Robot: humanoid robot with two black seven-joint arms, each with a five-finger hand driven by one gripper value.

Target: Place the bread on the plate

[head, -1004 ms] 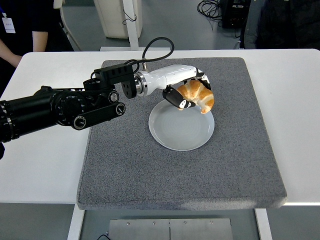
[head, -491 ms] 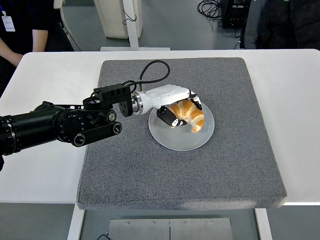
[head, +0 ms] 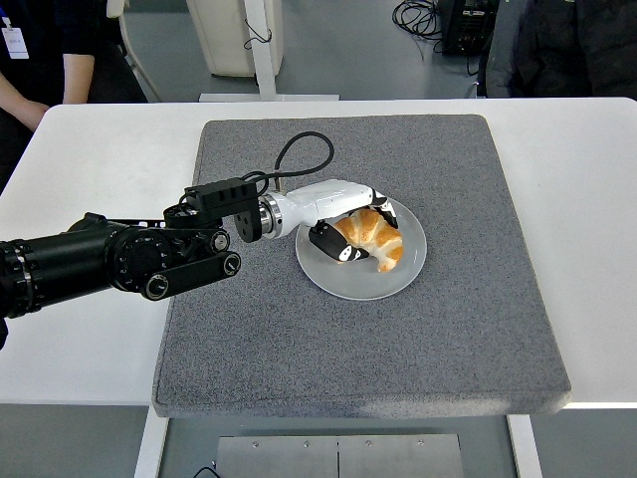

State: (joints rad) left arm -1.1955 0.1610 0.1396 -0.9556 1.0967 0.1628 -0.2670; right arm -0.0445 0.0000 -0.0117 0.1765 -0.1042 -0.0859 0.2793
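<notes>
The bread is a golden croissant (head: pixel 374 237). It lies on the grey round plate (head: pixel 402 274) in the middle of the grey mat. My left hand (head: pixel 350 230) reaches in from the left and its fingers are still curled around the croissant, thumb below and fingers above. The hand sits low over the plate's left half. The right arm is out of view.
The grey mat (head: pixel 299 339) covers the middle of the white table (head: pixel 90 329). A person in dark clothes (head: pixel 40 50) stands at the top left, and another dark figure (head: pixel 567 45) at the top right.
My left hand has come down and toward me with the croissant, from above the plate's far edge onto the plate. The croissant now rests on the plate.
</notes>
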